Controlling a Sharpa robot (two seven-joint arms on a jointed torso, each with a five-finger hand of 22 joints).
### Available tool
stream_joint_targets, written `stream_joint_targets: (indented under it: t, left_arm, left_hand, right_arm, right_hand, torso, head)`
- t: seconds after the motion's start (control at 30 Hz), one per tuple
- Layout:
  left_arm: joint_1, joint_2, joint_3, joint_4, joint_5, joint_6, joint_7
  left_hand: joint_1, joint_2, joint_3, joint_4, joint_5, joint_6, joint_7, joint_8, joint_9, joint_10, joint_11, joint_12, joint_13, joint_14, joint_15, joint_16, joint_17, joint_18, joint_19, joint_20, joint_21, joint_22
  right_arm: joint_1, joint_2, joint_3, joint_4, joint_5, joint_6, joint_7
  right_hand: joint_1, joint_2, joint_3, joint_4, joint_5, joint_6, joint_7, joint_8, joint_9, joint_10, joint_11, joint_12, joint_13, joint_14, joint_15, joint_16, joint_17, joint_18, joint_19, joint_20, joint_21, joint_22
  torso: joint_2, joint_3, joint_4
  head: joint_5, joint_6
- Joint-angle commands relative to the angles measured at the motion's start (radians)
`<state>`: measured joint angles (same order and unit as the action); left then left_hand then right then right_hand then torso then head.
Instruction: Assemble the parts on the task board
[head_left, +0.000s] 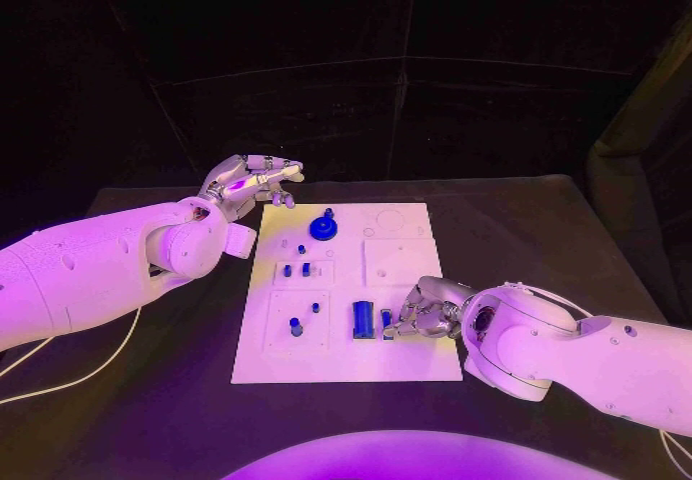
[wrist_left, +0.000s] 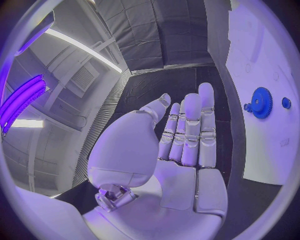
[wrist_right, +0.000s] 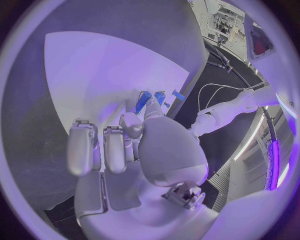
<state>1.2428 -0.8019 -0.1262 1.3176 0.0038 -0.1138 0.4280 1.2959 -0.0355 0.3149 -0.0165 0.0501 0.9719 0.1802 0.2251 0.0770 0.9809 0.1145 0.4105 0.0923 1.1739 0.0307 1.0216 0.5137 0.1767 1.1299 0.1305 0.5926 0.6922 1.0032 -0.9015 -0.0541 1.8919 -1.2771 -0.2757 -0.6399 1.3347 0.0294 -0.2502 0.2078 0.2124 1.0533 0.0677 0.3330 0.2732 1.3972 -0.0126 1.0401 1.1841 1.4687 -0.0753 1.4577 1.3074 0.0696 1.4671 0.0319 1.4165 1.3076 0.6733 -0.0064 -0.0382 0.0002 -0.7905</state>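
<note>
Black tabletop carries the white task board at its middle, seen from my head camera. My left hand hovers off the board's far left corner, fingers apart, holding nothing. A blue gear sits near the far edge. My right hand hovers at the near right edge beside a blue block.

Left wrist camera: fingers straight, together; gear alongside.

Right wrist camera: fingertips are near small blue parts; I cannot tell whether they pinch them.

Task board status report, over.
Left hand open, off board's far corner. Right hand at small blue part; grip unclear. Blue gear seated on task board.
</note>
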Motion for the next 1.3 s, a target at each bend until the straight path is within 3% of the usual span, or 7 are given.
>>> stream_joint_targets:
  t: [0.03,0.5,0.93,1.1,1.2,1.3]
  left_arm:
    - [0.001,0.0,0.001,0.0,0.002,0.012,0.002]
    - [0.001,0.0,0.001,-0.001,0.002,0.012,0.0]
    - [0.001,0.001,0.001,-0.001,0.002,0.012,0.0]
    - [0.001,0.0,0.001,-0.002,0.003,0.012,0.0]
    - [0.001,0.0,0.001,-0.003,0.003,0.012,0.001]
    - [0.001,0.001,0.001,-0.006,0.003,0.011,0.001]
  left_hand:
    - [0.0,0.01,-0.006,0.0,0.0,-0.006,0.001,0.003,-0.002,-0.006,-0.002,0.005,-0.001,-0.005,0.001,-0.004,-0.001,0.006,0.002,0.003,-0.006,-0.001]
    - [-0.001,0.011,-0.007,0.001,0.0,-0.006,0.001,0.004,-0.002,-0.007,-0.002,0.006,-0.001,-0.005,0.001,-0.004,-0.002,0.006,0.003,0.003,-0.007,-0.002]
    - [-0.001,0.011,-0.007,0.001,0.0,-0.006,0.001,0.004,-0.002,-0.007,-0.002,0.006,-0.001,-0.005,0.001,-0.004,-0.002,0.006,0.003,0.003,-0.007,-0.002]
    - [-0.001,0.011,-0.007,0.001,0.0,-0.006,0.001,0.004,-0.002,-0.007,-0.002,0.006,-0.001,-0.005,0.001,-0.004,-0.002,0.006,0.003,0.003,-0.007,-0.002]
    - [-0.001,0.011,-0.007,0.001,0.0,-0.006,0.001,0.004,-0.002,-0.007,-0.002,0.006,-0.001,-0.005,0.001,-0.004,-0.002,0.006,0.003,0.003,-0.007,-0.002]
    - [-0.001,0.012,-0.007,0.001,0.0,-0.007,0.001,0.005,-0.002,-0.008,-0.002,0.007,-0.001,-0.005,0.001,-0.004,-0.002,0.006,0.003,0.004,-0.008,-0.003]
  right_arm:
    - [0.0,0.002,-0.001,-0.005,-0.019,0.03,0.0]
    - [0.0,0.018,-0.001,-0.042,-0.039,0.011,-0.004]
    - [0.0,0.023,-0.001,-0.049,-0.039,-0.029,0.043]
    - [0.001,-0.006,-0.001,-0.037,0.036,-0.059,0.146]
    - [0.009,-0.028,0.0,-0.052,0.133,-0.073,0.266]
    - [0.032,-0.039,0.0,-0.088,0.272,-0.088,0.411]
  right_hand:
    - [-0.001,0.009,-0.003,-0.003,-0.005,0.006,0.001,-0.002,0.001,0.002,0.002,-0.004,0.0,0.065,-0.003,0.001,0.079,-0.013,0.002,-0.003,0.003,0.004]
    - [-0.008,0.03,-0.003,0.0,0.004,0.01,-0.002,-0.002,0.003,0.003,0.0,-0.004,0.001,0.066,-0.004,0.003,0.082,-0.014,0.003,-0.003,0.004,0.007]
    - [-0.019,0.029,-0.016,0.003,-0.014,0.012,-0.002,-0.003,0.005,0.005,0.0,-0.003,0.002,0.066,-0.004,0.003,0.083,-0.014,0.003,-0.004,0.004,0.008]
    - [-0.037,0.012,-0.037,0.009,-0.009,-0.005,0.003,-0.014,0.003,-0.007,0.005,-0.031,-0.015,0.06,-0.001,-0.015,0.057,-0.009,-0.008,-0.002,-0.011,-0.016]
    - [-0.036,0.008,-0.043,0.008,-0.005,-0.022,0.009,-0.023,0.001,-0.026,0.01,-0.069,-0.041,0.054,0.003,-0.033,0.031,-0.003,-0.021,0.001,-0.029,-0.044]
    - [-0.007,0.017,-0.039,-0.006,0.005,-0.06,0.025,-0.045,-0.005,-0.133,0.024,-0.307,-0.204,0.013,0.013,-0.142,-0.113,0.028,-0.092,0.012,-0.137,-0.2]
  torso:
    - [-0.001,-0.0001,-0.0015]
    - [0.0,0.0002,0.0002]
    - [-0.001,0.0003,-0.001]
    - [-0.002,0.0004,-0.0014]
    - [-0.005,-0.0008,-0.0019]
    - [-0.007,-0.0005,-0.0027]
  head:
    - [0.002,-0.001]
    - [0.002,0.0]
    - [0.003,0.0]
    - [0.002,0.004]
    - [0.003,0.008]
    - [0.001,0.017]
